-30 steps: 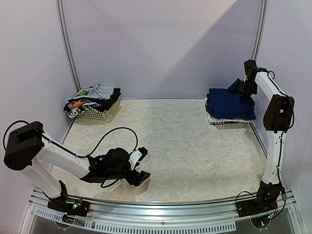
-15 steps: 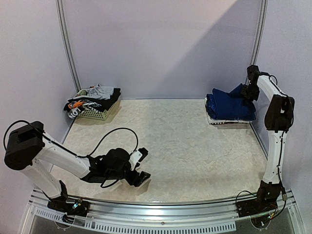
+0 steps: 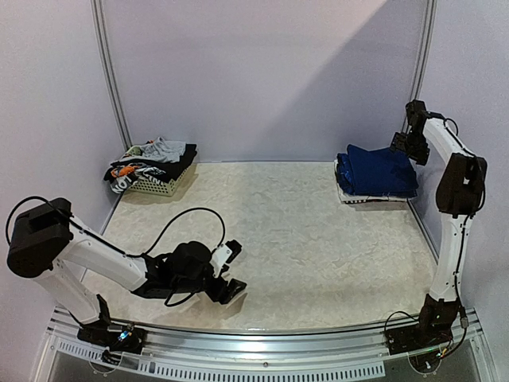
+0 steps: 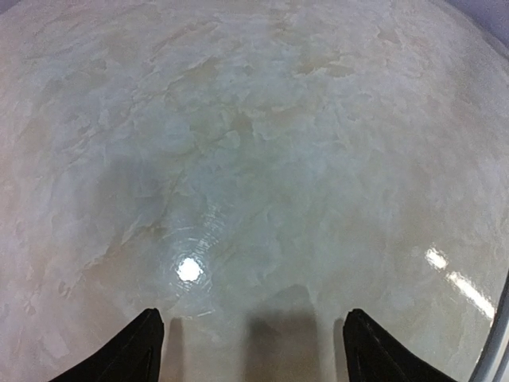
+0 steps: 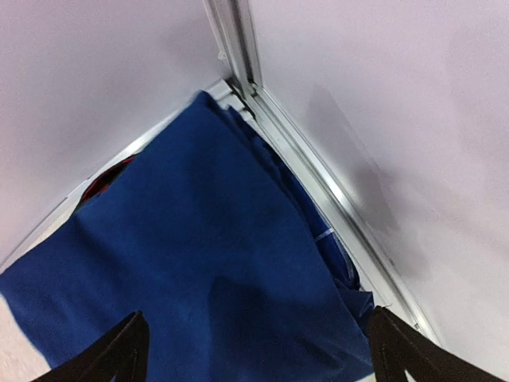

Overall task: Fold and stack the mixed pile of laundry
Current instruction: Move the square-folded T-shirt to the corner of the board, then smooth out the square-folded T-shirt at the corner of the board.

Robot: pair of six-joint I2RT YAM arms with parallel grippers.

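While my right gripper point(image 3: 402, 145) hangs just above the folded blue stack point(image 3: 378, 171) in the far right corner, its jaws are wide with nothing between them. The right wrist view shows both tips apart over flat blue cloth point(image 5: 199, 263); I can't tell whether they touch it.

The unfolded laundry pile point(image 3: 151, 159) is heaped in the white basket point(image 3: 163, 188) at the far left corner, close to the left wall. It has grey on top, black on the right side and an orange-white piece spilling over the near left edge. The heap's long axis slants from near-left to far-right.

My left gripper point(image 3: 235, 269) sits low over bare table point(image 3: 302, 231) near the front left, jaws also wide and empty, pointing right. From it the pile lies ahead and to the left, well apart. From my right gripper it lies across the full width of the table. The left arm is clearly nearer, so I judge the next fetch falls to it, and it must turn toward the far left first.
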